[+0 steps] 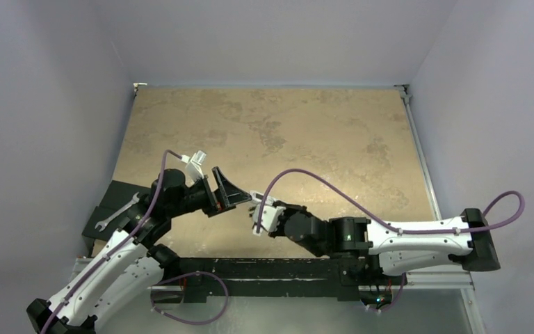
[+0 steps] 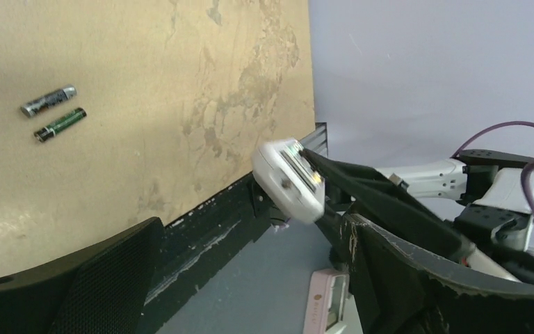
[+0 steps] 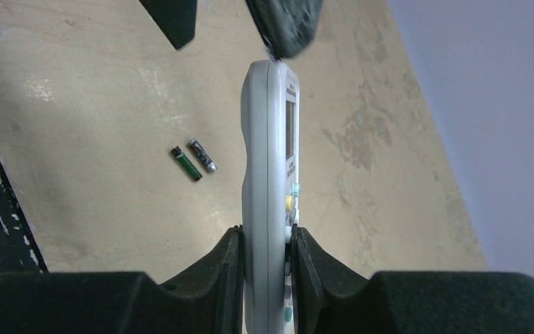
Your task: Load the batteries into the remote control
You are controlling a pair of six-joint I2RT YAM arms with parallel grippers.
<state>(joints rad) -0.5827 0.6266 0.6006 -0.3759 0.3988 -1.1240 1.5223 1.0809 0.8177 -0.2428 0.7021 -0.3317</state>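
Note:
The white remote control (image 3: 267, 167) is held edge-on between my right gripper's (image 3: 268, 243) fingers, with its display and buttons facing right. Its far end shows in the left wrist view (image 2: 288, 179) and in the top view (image 1: 256, 199). Two dark batteries (image 3: 193, 159) lie side by side on the tan table, apart from both grippers; they also show in the left wrist view (image 2: 54, 112). My left gripper (image 2: 250, 278) is open and empty, its jaws wide apart, with one fingertip (image 3: 283, 24) at the remote's far end. In the top view, the left gripper (image 1: 231, 189) faces the right gripper (image 1: 259, 212).
A silver wrench (image 1: 117, 212) lies on a dark mat (image 1: 122, 191) at the table's left front. A small pale pink rectangular piece (image 2: 325, 303) lies on the grey surface below the table's black front rail (image 1: 264, 268). Grey walls enclose the table.

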